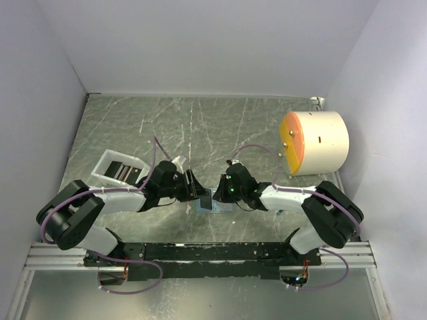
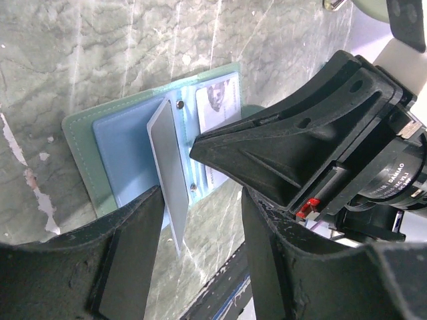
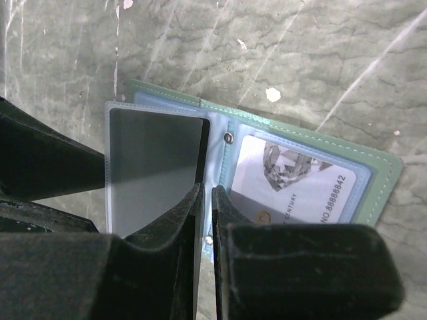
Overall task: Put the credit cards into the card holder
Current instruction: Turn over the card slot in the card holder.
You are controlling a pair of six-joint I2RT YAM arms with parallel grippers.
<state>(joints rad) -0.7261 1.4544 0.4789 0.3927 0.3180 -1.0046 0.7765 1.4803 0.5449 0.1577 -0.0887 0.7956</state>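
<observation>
Mounting rail: A black metal rail [image 1: 213, 252] carries both arm bases at your near edge.
Left gripper: Your left gripper [image 2: 201, 220] is partly open. Its matte black fingers [image 2: 127, 267] flank the lower end of a raised leaf [image 2: 167, 167], with no contact that can be made out.
Right gripper: Your right gripper [image 3: 207, 200] has its blunt black fingers nearly together, only a thin slit between them. The tips sit at the wallet's spine, against the leaf. You cannot tell whether anything is pinched in the slit.
Card holder: The pale sage-green, stitched folding card holder [image 2: 123, 143] lies open on the table between the two grippers. Its smooth light-blue lining faces up, and small metal rivets [image 3: 229, 137] mark the spine.
Dark card: A glossy dark grey rectangular credit card [image 3: 153, 167] fills the raised leaf, framed by a clear plastic edge.
Right pocket: A white card printed with a faceted diamond and a number [image 3: 293, 183] sits flat behind a clear window.
Tray: A shallow white rectangular tray [image 1: 101, 169] lies behind your left arm and holds flat black cards [image 1: 125, 172].
Table: The grey-green marbled tabletop [image 1: 167, 127] is streaked with white veins.
Drum: A cream cylinder on its side with an orange round face [image 1: 323, 140] sits far right, well apart from the wallet.
</observation>
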